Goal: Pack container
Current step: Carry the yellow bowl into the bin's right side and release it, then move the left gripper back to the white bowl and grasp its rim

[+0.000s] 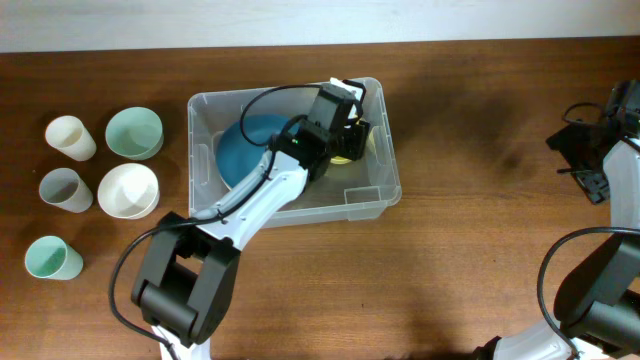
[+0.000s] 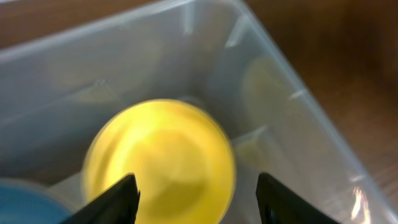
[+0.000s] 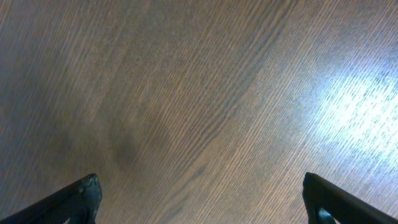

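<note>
Overhead view: the large clear plastic rectangular container (image 1: 205, 110), rounded at the corners and rimmed, sits on the brown wooden bench (image 1: 470, 260), a little left of the middle. Inside it, a round blue bowl (image 1: 240, 150) fills the left half. A round yellow plastic bowl (image 1: 358, 153) lies in the right half, mostly hidden by the left arm, which reaches in from the near edge.

In the left wrist view the left fingers (image 2: 121, 200) stand apart and grip nothing, with the yellow bowl (image 2: 161, 155) below and between them against the container's wall (image 2: 280, 81). The view is too blurred to tell whether a tip touches the bowl's rim.

Left of the container and apart from it stand a cream cup (image 1: 70, 137), a mint-green bowl (image 1: 134, 132), a grey cup (image 1: 65, 189), a white bowl (image 1: 128, 190) and a smaller mint-green cup (image 1: 52, 258).

At the far right edge of the bench, well apart from the container, the right fingers (image 3: 81, 199) are spread wide over bare wood and hold nothing.
</note>
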Controlling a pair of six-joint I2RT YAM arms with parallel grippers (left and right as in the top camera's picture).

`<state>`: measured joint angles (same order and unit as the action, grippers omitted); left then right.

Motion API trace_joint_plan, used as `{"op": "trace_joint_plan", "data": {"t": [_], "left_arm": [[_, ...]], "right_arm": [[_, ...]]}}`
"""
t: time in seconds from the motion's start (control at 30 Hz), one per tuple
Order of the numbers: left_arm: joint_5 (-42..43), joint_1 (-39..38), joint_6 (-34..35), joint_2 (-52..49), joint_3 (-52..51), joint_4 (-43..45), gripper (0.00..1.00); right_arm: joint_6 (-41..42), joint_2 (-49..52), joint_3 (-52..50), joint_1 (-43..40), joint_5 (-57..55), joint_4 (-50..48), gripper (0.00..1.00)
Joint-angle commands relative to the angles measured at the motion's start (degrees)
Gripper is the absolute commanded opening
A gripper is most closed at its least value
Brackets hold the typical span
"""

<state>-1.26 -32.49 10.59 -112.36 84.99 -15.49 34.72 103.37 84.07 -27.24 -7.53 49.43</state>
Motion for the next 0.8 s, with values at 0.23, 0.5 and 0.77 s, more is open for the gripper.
{"op": "trace_joint_plan", "data": {"t": [0.23, 0.5, 0.77], "left_arm": [[-15.5, 16.9, -0.1, 16.8, 8.4, -25.7, 0.99], [-10.5, 33.4, 3.5, 16.7, 6.3, -41.8, 0.99], [-10.0, 42.5, 6.7, 15.3, -2.1, -41.1, 0.99]], "right_arm": [[0.5, 0.2, -0.4, -0.2, -0.9, 0.0, 0.99], [0.5, 0.2, -0.4, -0.2, -0.9, 0.0, 0.99], [0.5, 0.2, -0.4, -0.2, -0.9, 0.0, 0.99]]}}
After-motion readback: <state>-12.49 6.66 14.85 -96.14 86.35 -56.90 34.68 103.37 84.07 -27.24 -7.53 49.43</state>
